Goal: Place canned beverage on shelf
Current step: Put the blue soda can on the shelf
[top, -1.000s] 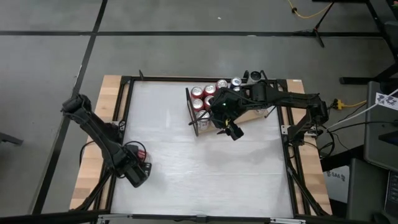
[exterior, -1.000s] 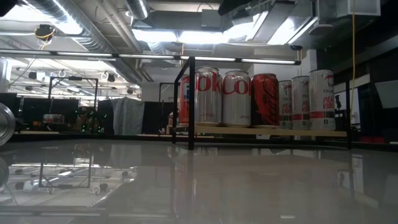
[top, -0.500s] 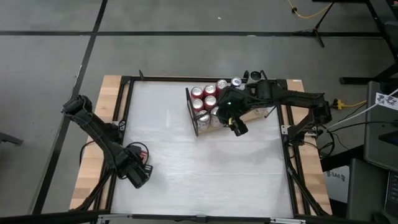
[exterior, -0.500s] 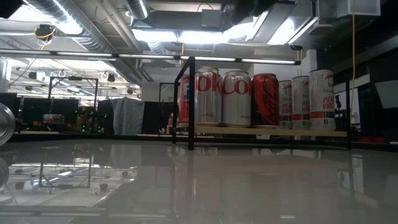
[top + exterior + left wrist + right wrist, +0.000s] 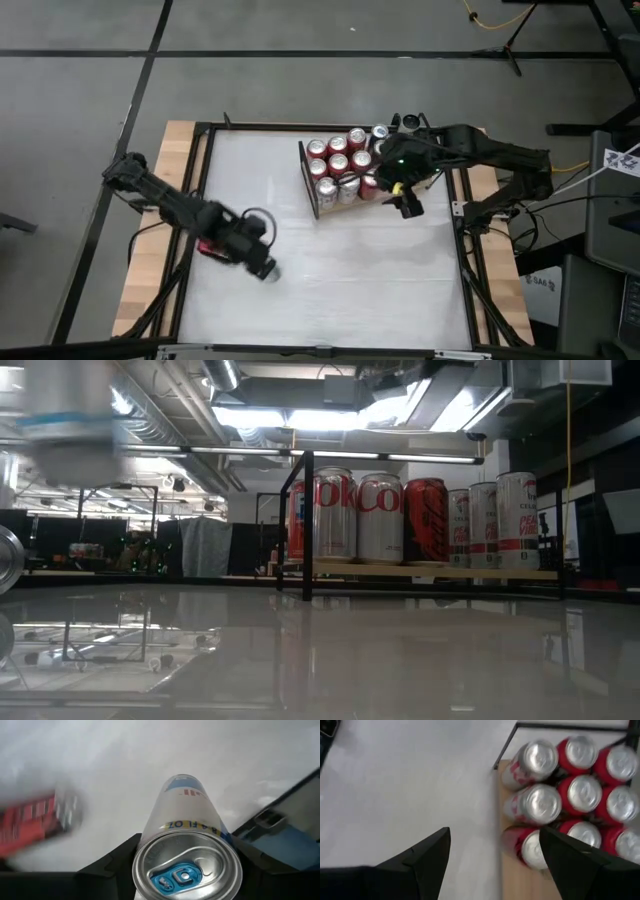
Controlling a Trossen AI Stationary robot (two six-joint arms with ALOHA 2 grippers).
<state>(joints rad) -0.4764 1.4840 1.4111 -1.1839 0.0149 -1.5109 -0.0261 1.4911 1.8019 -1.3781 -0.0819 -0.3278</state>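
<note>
My left gripper hangs over the table's left middle, shut on a silver can with a blue tab. In the low view the can shows blurred, high above the table. A red can lies on its side behind the gripper. The wooden shelf stands at the far right with its dark rail toward the table's left, and several red and silver cans stand upright on it. My right gripper hovers open by the shelf's near right corner, with nothing between its fingers. My left gripper pinches the silver can between its two fingers, one on each side of the wall just below the top rim. The fingers come from above and point down. The can is roughly upright, top end toward the wrist, lifted clear of the table.
The white table top lies bare between the two arms and toward the near edge. A dark frame and pale wooden strips edge the table. More items stand just beyond the shelf's far end.
My left gripper has swung from the near left toward the table's middle and risen, carrying the silver can up into the low view; the red can stays behind on the table. My right gripper has moved toward the right edge along the shelf's near side, still open.
</note>
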